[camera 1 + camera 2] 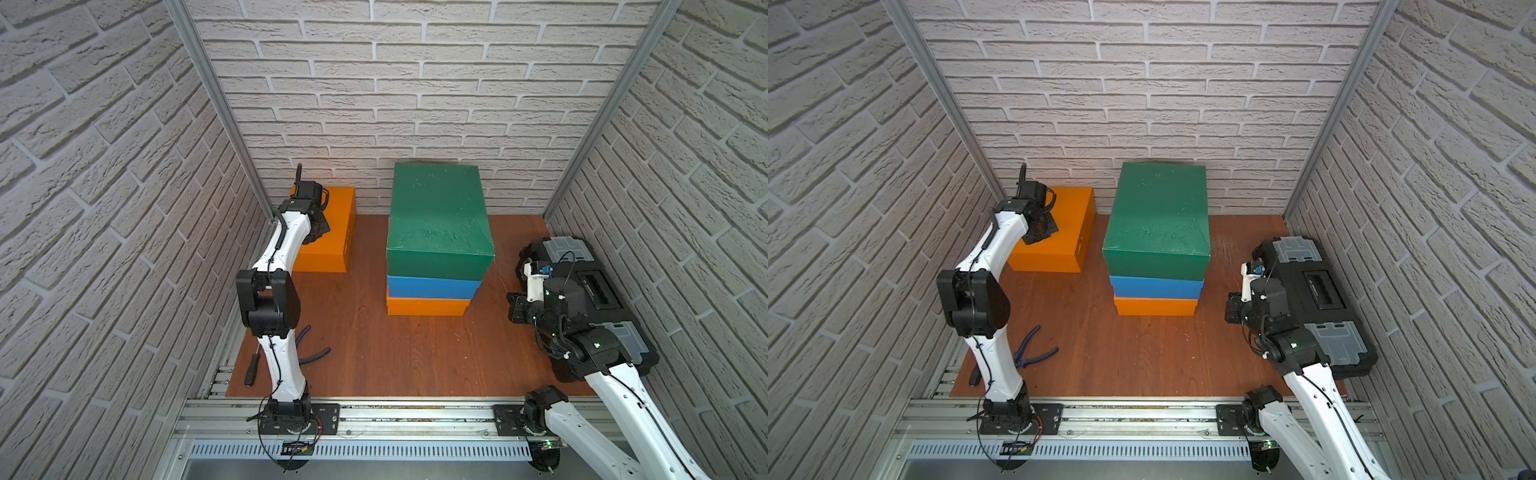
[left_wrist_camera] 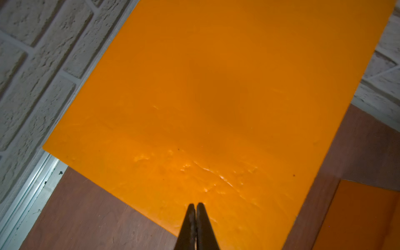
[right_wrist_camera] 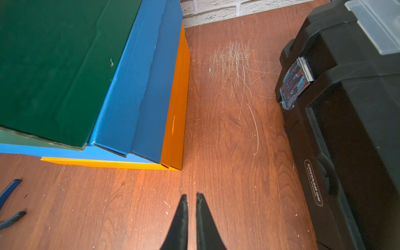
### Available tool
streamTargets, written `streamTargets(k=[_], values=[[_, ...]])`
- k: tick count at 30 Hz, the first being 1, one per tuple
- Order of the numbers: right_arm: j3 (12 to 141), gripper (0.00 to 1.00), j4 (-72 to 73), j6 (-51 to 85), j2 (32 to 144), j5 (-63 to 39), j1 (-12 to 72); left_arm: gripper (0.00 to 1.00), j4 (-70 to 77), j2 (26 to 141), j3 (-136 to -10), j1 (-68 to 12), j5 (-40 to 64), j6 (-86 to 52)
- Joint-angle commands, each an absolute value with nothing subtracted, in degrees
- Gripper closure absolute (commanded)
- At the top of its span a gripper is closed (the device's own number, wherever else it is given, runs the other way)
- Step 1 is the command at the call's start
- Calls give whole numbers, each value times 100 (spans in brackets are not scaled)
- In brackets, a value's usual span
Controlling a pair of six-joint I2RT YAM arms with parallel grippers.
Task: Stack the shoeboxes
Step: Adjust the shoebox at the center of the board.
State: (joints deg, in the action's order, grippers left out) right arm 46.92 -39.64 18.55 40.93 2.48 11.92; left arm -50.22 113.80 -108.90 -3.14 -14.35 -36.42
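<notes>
Well, three of the shoeboxes sit in one pile on the brown wooden bench (image 1: 395, 353), in the middle and toward the back wall. The bottom orange shoebox (image 1: 426, 306) lies flat on the bench. The blue shoebox (image 1: 432, 286) lies on top of it, and the green shoebox (image 1: 438, 212) sits on the very top. All three have their lids on.

The lone orange shoebox (image 1: 332, 232) is not on the pile. It lies flat in the far left corner, close to the brick walls, with a strip of bare bench between it and the pile.

The left arm reaches over that lone box. In the left wrist view, the left fingers (image 2: 202, 218) are pressed together with nothing between them. Their tips point at the orange lid near one edge (the lid has a few small dents there). I cannot tell if the tips touch the lid.

The right fingers (image 3: 180, 218) are close together too, with only a thin slit between them, and they hold nothing. They hang over bare bench, between a corner of the pile and the black toolbox (image 1: 598, 286) by the right wall.

Blue-handled pliers (image 1: 318, 354) lie on the bench near the foot of the left arm.
</notes>
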Motion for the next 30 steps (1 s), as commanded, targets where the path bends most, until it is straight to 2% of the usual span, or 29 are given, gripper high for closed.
streamTargets(k=[1, 12, 18, 30], values=[[4589, 88, -3779, 1766, 4038, 194, 1229, 93, -5084, 11462, -10837, -52, -1558, -3596], [4482, 88, -3603, 1987, 4071, -122, 1226, 93, -4723, 11784, -10714, 348, -814, -3742], [4549, 88, -3639, 2056, 4158, -182, 1229, 93, -4168, 11675, -10114, 334, -357, -3869], [4558, 88, -3608, 2232, 4149, -237, 1256, 94, -3619, 11068, -8794, 265, -93, -4070]])
